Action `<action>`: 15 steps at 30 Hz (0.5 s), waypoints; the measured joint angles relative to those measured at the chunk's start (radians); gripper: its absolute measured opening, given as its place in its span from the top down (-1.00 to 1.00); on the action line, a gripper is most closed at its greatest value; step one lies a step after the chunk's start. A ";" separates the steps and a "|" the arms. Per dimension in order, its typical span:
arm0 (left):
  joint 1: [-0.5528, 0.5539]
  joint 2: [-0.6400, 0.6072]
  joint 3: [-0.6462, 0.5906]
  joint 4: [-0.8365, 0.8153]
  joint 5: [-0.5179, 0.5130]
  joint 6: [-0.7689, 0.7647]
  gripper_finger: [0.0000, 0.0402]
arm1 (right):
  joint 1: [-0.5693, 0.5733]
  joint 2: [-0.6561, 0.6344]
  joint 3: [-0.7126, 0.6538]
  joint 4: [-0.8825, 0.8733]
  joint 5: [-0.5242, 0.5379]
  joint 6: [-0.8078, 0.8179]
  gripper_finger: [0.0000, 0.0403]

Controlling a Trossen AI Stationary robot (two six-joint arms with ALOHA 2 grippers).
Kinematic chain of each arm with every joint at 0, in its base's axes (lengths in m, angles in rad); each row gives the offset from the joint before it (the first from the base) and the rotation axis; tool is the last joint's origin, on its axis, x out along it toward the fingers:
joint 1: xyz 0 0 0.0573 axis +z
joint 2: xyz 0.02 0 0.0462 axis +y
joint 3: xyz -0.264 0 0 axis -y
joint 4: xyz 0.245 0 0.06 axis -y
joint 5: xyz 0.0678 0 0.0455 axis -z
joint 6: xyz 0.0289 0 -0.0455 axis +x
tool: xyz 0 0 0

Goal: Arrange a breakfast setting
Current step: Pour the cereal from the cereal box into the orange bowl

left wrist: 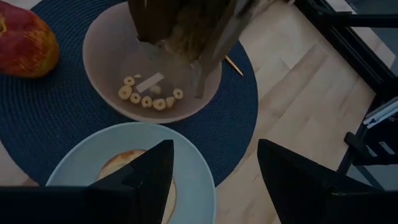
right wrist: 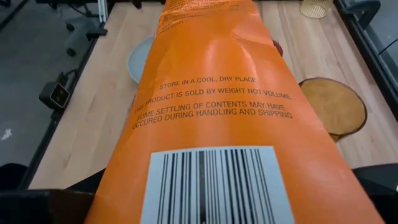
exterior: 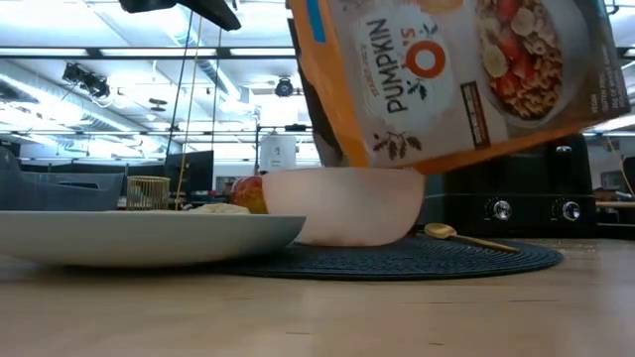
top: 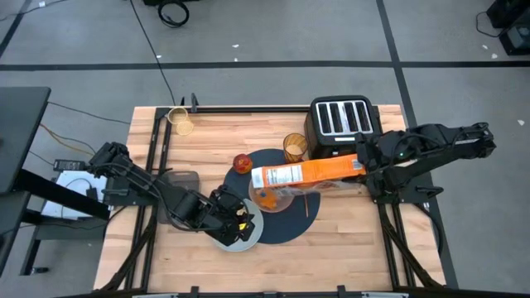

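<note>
On the wooden table [top: 348, 240], the right gripper [top: 364, 165] grasped the cereal box [top: 306, 173], tipped over the bowl [left wrist: 152, 81] on the placemat [left wrist: 50, 124]. The left gripper [top: 240, 222] hung released above the plate [left wrist: 193, 168]. Ceiling lights lit the room.

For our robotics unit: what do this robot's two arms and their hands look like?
Both arms are dark, jointed machines with black cabling along them. The left hand shows two flat, angular black fingers. The right hand is equally dark and blocky. No markings are visible on either.
</note>
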State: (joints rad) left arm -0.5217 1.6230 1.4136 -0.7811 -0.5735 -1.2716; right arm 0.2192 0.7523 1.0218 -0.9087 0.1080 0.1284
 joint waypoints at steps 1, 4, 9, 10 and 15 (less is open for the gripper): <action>0.000 0.000 0.000 0.001 0.000 0.000 -0.18 | 0.000 0.001 0.000 -0.006 0.000 0.000 -0.44; 0.001 0.000 0.000 0.004 0.000 0.000 -0.18 | 0.000 -0.002 0.000 -0.004 0.000 0.000 -0.44; 0.001 0.000 0.000 0.005 0.000 -0.001 -0.18 | 0.000 -0.021 -0.001 -0.006 0.004 0.003 -0.44; 0.001 0.000 0.000 0.005 0.000 -0.001 -0.18 | 0.000 -0.026 -0.001 -0.006 0.007 0.003 -0.44; 0.001 0.000 0.000 0.006 0.000 -0.005 -0.18 | -0.001 -0.072 -0.001 -0.008 0.032 0.007 -0.44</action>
State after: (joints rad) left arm -0.5209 1.6226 1.4136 -0.7753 -0.5735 -1.2771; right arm 0.2186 0.6802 1.0206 -0.9165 0.1396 0.1352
